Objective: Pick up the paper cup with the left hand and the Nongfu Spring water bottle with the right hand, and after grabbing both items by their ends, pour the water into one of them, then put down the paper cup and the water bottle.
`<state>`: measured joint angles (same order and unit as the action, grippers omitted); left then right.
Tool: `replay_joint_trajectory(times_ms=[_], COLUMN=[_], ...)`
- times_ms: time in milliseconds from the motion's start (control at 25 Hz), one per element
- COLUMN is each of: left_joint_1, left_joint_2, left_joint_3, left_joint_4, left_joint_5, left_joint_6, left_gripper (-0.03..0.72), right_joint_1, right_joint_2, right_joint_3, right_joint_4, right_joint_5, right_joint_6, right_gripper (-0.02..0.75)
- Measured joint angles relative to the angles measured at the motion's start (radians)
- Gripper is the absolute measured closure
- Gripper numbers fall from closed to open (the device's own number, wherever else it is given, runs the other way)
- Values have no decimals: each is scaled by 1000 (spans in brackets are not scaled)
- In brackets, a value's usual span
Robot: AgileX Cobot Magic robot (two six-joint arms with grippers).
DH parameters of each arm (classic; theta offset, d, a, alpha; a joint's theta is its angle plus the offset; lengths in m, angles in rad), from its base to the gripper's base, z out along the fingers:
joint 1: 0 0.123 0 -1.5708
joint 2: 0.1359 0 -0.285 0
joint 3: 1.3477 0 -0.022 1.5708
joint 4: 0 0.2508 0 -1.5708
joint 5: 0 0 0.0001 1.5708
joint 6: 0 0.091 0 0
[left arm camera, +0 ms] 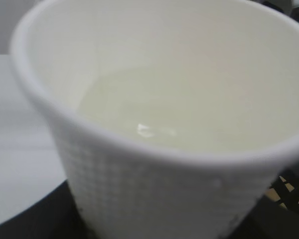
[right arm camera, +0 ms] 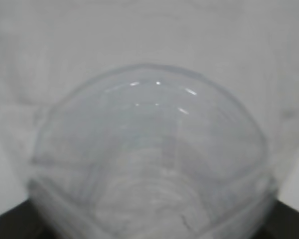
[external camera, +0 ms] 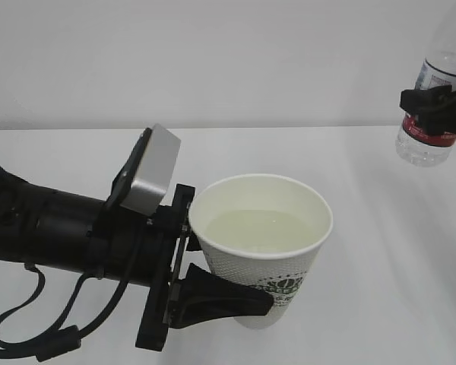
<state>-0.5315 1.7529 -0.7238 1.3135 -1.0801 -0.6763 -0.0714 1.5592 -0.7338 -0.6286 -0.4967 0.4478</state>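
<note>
A plain white bench [external camera: 349, 160] runs across the whole picture, meeting a bare pale wall [external camera: 213, 53] at the far edge, and there is nothing else standing on it that the cameras catch.

Near and left, the left hand [external camera: 213, 270], a black two-fingered gripper on a thick black arm with a silver-grey box on its wrist, has the white tapered paper cup [external camera: 262, 266] with its rolled rim, green logo and grey dotted lettering. Its jaws are clamped on the cup's lower wall, one black finger [external camera: 220, 298] wrapping across the near side. The cup sits upright, and the water [external camera: 262, 230], clear and faintly yellowish against the white inside, lies level well below the rim (the left wrist view [left arm camera: 154, 124] shows a bright glint on its surface).

Far right, right at the frame's edge, the right hand [external camera: 441, 110], the twin black gripper, has its jaws closed around the label band of the clear ribbed plastic Nongfu Spring water bottle [external camera: 439, 84], held upright above the bench. Its top is cut off by the frame.

Between cup and bottle lies a broad stretch of bare bench.
</note>
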Motion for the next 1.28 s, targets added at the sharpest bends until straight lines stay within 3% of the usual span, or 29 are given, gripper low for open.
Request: replay_joint_trajectory(times_ms=[400, 880, 1280], left_joint_1=[0, 0, 0], left_joint_2=[0, 0, 0], left_joint_3=[0, 0, 0], left_joint_4=[0, 0, 0], left_joint_5=[18, 21, 21], left_joint_6=[0, 0, 0], left_gripper=[232, 232, 232], right_joint_1=[0, 0, 0], right_joint_2=[6, 6, 41], right_joint_3=[75, 120, 222], right_joint_4=[158, 197, 305], right_joint_5=[-50, -65, -210], right_joint_6=[-99, -144, -267], right_gripper=[251, 251, 251])
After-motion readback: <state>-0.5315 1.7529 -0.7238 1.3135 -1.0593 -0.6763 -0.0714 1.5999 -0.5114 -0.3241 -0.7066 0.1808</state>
